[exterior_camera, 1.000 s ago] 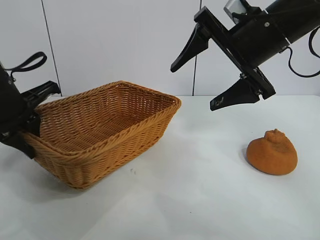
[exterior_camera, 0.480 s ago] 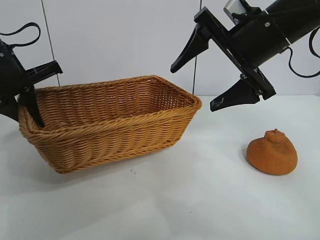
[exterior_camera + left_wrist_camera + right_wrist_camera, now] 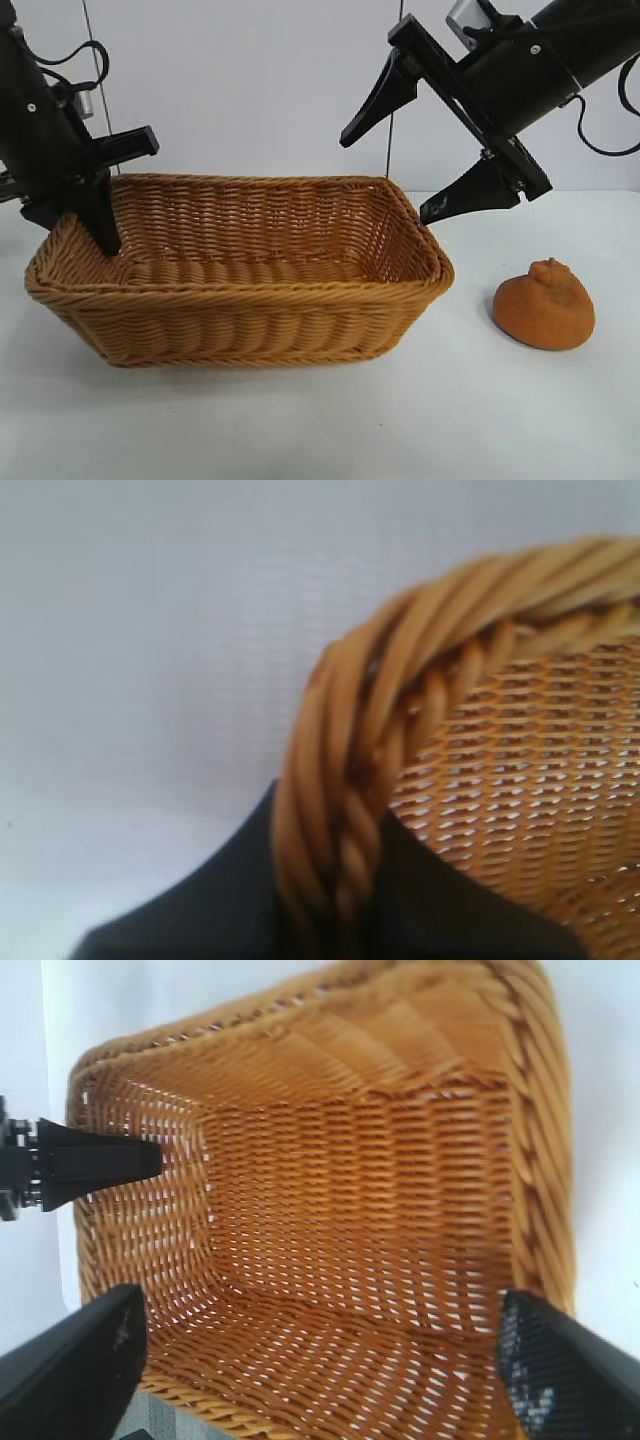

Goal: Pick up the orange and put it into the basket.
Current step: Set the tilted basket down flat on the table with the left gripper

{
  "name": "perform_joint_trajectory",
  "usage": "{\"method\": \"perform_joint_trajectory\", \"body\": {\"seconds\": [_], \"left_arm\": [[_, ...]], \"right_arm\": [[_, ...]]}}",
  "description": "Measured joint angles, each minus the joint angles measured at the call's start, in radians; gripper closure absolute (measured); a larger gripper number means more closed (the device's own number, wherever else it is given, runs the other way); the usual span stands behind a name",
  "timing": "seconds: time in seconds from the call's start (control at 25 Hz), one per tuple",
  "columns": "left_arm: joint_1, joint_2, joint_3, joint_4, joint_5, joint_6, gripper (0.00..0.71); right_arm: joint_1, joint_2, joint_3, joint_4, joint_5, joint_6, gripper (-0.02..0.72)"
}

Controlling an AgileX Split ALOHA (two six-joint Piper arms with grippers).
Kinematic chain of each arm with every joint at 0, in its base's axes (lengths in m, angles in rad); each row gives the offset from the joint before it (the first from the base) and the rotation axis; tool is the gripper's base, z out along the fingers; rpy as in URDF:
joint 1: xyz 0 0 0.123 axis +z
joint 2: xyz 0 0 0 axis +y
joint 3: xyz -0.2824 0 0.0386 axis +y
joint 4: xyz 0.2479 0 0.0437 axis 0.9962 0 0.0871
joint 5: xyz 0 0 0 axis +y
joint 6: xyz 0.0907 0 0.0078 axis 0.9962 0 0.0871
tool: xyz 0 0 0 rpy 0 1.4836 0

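Note:
The tan wicker basket [image 3: 250, 320] sits on the white table with its long side facing the exterior camera. My left gripper [image 3: 97, 228] is shut on the braided rim at the basket's left end; the left wrist view shows the rim [image 3: 345, 780] pinched between the dark fingers [image 3: 200, 920]. High above the basket's right end my right gripper [image 3: 387, 178] hangs open and empty, and its wrist view looks down into the basket [image 3: 350, 1210] between the right gripper's [image 3: 320, 1330] spread jaws. The lumpy orange [image 3: 545, 305] rests on the table right of the basket, untouched.
A white wall [image 3: 250, 80] closes off the back of the table. Bare tabletop [image 3: 400, 420] runs along the front and around the orange. The left gripper's finger [image 3: 100, 1160] shows inside the basket's far end in the right wrist view.
The left gripper has swung the basket round, so its long side now faces front and its right end lies under the right gripper. Right arm and orange have not moved.

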Motion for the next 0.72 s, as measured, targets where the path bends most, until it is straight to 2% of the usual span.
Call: {"method": "perform_joint_trajectory", "body": {"seconds": [0.28,0.32,0.36,0.52,0.6,0.72], "left_arm": [[-0.003,0.03,0.0,-0.009,-0.021,0.026,0.608],[-0.003,0.03,0.0,-0.01,-0.021,0.028,0.569],[-0.003,0.03,0.0,-0.015,-0.02,0.028,0.5],[-0.004,0.03,0.0,-0.017,0.002,0.028,0.156],[-0.004,0.03,0.0,-0.017,0.029,0.029,0.086],[-0.004,0.014,0.0,-0.011,0.058,0.036,0.049]], "right_arm": [[0.0,0.0,0.0,0.0,0.0,0.0,0.052],[0.0,0.0,0.0,0.0,0.0,0.0,0.052],[0.0,0.0,0.0,0.0,0.0,0.0,0.052],[0.0,0.0,0.0,0.0,0.0,0.0,0.052],[0.0,0.0,0.0,0.0,0.0,0.0,0.052],[0.0,0.0,0.0,0.0,0.0,0.0,0.052]]}}
